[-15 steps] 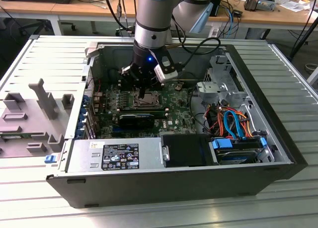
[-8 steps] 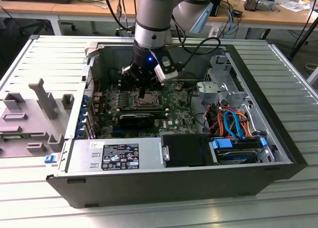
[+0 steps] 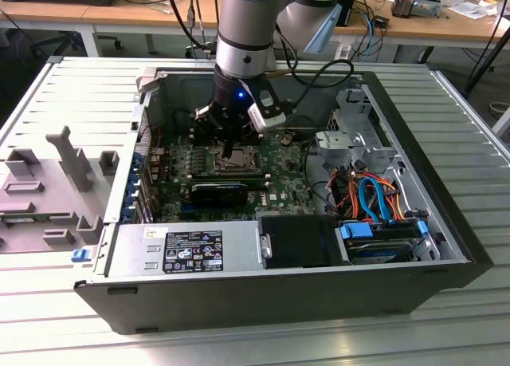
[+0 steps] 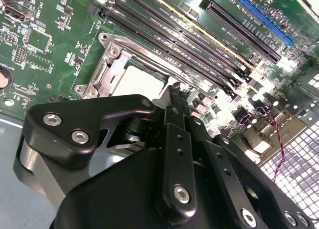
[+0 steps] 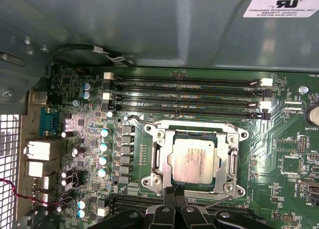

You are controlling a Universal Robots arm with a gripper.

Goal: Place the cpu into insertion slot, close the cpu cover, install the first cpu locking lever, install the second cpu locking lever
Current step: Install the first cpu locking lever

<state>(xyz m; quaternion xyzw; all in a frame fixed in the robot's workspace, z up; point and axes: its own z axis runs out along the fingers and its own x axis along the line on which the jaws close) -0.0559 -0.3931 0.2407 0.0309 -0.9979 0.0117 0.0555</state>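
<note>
The cpu lies flat in the insertion slot, its silver-grey top facing up; it also shows as a pale square in the second wrist view. The cpu cover lies down around it as a silver frame. My gripper is shut with nothing between its fingers, its tips together at the socket's edge beside the chip, seen as one black tip in the second wrist view. In the exterior view the gripper stands straight down over the socket in the open computer case. I cannot tell how the locking levers sit.
Long black memory slots run beside the socket. The case wall rises just beyond them. A black card, the power supply, a drive cage with coloured cables and a grey plastic fixture outside the case surround the work area.
</note>
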